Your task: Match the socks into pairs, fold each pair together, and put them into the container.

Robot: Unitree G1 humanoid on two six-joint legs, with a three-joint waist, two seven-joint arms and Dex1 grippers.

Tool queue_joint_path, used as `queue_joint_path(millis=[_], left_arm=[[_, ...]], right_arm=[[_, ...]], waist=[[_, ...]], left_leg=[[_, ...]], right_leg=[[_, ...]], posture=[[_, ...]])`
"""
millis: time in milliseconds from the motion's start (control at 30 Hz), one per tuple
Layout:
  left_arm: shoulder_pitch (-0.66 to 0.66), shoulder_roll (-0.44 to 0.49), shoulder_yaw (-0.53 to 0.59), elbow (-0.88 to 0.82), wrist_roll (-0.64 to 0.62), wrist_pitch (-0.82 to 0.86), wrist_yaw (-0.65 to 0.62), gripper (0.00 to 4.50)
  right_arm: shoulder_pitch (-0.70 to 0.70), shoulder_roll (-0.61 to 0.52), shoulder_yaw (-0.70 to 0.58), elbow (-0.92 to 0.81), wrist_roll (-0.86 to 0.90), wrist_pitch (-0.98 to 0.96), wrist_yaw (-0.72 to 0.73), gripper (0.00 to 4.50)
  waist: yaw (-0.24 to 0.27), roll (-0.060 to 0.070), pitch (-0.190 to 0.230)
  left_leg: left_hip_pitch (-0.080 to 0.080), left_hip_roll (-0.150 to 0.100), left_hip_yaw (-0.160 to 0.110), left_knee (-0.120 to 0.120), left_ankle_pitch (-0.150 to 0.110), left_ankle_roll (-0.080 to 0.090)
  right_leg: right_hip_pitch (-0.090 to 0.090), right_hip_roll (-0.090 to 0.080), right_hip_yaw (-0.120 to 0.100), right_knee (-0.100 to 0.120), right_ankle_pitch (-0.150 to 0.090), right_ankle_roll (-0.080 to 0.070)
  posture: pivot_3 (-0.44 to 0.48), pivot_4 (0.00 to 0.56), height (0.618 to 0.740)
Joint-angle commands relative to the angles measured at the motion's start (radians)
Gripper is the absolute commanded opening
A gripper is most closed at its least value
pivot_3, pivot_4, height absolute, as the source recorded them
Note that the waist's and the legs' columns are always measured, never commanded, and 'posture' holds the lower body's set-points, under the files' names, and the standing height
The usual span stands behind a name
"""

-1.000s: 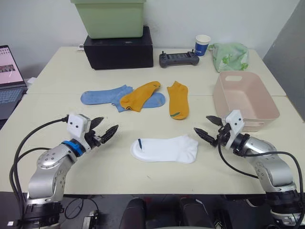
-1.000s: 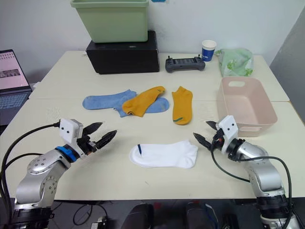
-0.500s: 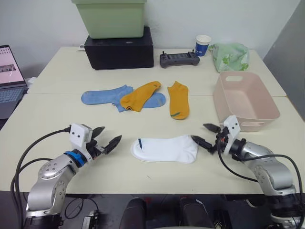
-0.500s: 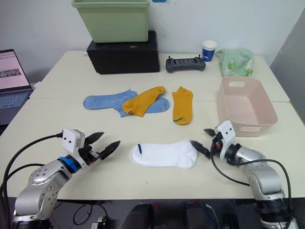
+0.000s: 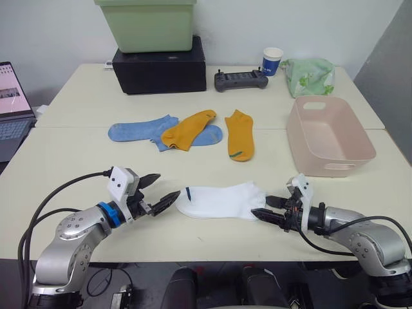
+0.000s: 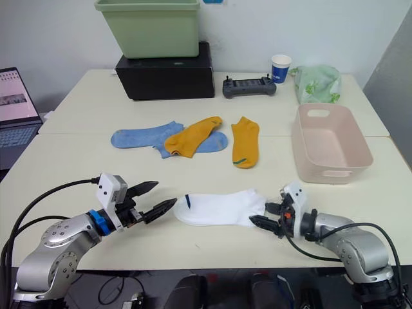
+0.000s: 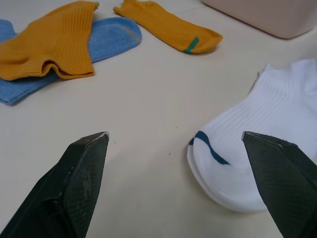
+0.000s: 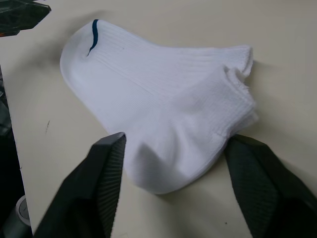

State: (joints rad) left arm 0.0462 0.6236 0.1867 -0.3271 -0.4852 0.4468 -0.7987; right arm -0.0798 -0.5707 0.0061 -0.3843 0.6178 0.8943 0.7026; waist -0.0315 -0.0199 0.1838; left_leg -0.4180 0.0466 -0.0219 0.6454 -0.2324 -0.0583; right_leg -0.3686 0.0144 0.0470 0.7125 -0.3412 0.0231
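Two white socks [image 5: 222,201] lie stacked flat near the table's front, toe with a blue mark to the left and cuffs to the right. My left gripper [image 5: 168,185] stands open just left of the toe [image 7: 233,163], not touching it. My right gripper [image 5: 260,205] is open low at the cuff end, its fingers either side of the cuffs [image 8: 198,124]. Behind lie two mustard-orange socks [image 5: 188,129] [image 5: 241,134]; one rests across two light blue socks [image 5: 141,129]. The pink container [image 5: 322,168] stands empty at the right.
At the table's back stand a black box [image 5: 159,64] with a pale green bin [image 5: 148,24] on it, a black controller [image 5: 241,79], a paper cup [image 5: 273,60] and a green patterned bag [image 5: 310,76]. A laptop [image 5: 13,103] sits at the far left.
Both grippers have closed in on the white socks: the left moved right toward the toe, the right moved left and down to the cuffs. The socks have not moved.
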Motion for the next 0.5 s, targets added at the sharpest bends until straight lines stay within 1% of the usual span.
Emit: queue_joint_path(millis=[33,133,167,200,267,333,433,500], left_arm=[[-0.002,0.013,-0.013,-0.053,0.001,-0.024,-0.018,4.50],[-0.035,0.015,-0.032,-0.074,-0.011,-0.009,-0.023,4.50],[-0.050,0.015,-0.046,-0.080,-0.015,-0.002,-0.029,4.50],[-0.060,0.014,-0.055,-0.083,-0.017,0.003,-0.034,4.50],[-0.088,0.020,-0.087,-0.081,-0.010,0.005,-0.051,4.50],[-0.116,0.039,-0.146,-0.066,0.031,-0.024,-0.092,4.50],[-0.192,0.019,-0.238,-0.008,0.080,-0.071,-0.127,4.50],[-0.250,-0.012,-0.292,0.034,0.104,-0.090,-0.138,4.09]], right_arm=[[-0.013,0.016,-0.033,0.008,0.014,-0.003,-0.025,1.75],[-0.023,0.005,-0.061,0.026,0.034,0.016,-0.018,0.70],[-0.029,0.000,-0.071,0.029,0.043,0.025,-0.013,0.28],[-0.032,-0.004,-0.076,0.031,0.049,0.030,-0.010,0.03],[-0.044,-0.018,-0.093,0.040,0.068,0.045,0.001,0.03],[-0.054,-0.048,-0.100,0.054,0.069,0.045,0.028,0.03],[-0.064,-0.096,-0.104,0.084,0.067,0.033,0.079,0.03],[-0.074,-0.120,-0.095,0.101,0.059,0.020,0.108,0.00]], waist=[[0.000,0.000,0.000],[0.000,0.000,0.000],[0.000,0.000,0.000],[0.000,0.000,0.000],[0.001,0.000,0.000],[0.001,0.000,0.000],[0.002,0.000,0.000],[0.003,0.000,0.000]], left_leg=[[0.000,0.000,0.000,0.000,0.000,0.000],[0.000,0.000,0.000,0.000,0.000,0.000],[0.000,0.000,0.000,0.000,0.000,0.000],[0.000,0.000,0.000,0.000,0.000,0.000],[0.000,0.000,0.000,0.000,0.000,0.000],[0.000,-0.001,0.000,0.000,0.000,0.000],[0.000,-0.001,0.001,0.000,0.000,0.000],[0.000,-0.002,0.001,0.000,0.000,0.000]], right_leg=[[0.000,0.000,0.000,0.000,0.000,0.000],[0.000,0.000,0.000,0.000,0.000,0.000],[0.000,0.000,0.000,0.000,0.000,0.000],[0.000,0.000,0.000,0.000,0.000,0.000],[0.000,0.000,0.000,0.000,0.000,0.000],[0.000,0.000,0.000,0.000,0.000,0.000],[0.000,0.000,0.000,0.000,0.000,0.000],[0.000,0.000,0.000,-0.001,0.000,0.000]], posture=[[0.000,0.150,0.740],[0.000,0.150,0.740],[0.000,0.150,0.740],[0.000,0.150,0.740],[0.000,0.150,0.740],[0.000,0.150,0.740],[0.000,0.150,0.740],[0.000,0.150,0.740]])
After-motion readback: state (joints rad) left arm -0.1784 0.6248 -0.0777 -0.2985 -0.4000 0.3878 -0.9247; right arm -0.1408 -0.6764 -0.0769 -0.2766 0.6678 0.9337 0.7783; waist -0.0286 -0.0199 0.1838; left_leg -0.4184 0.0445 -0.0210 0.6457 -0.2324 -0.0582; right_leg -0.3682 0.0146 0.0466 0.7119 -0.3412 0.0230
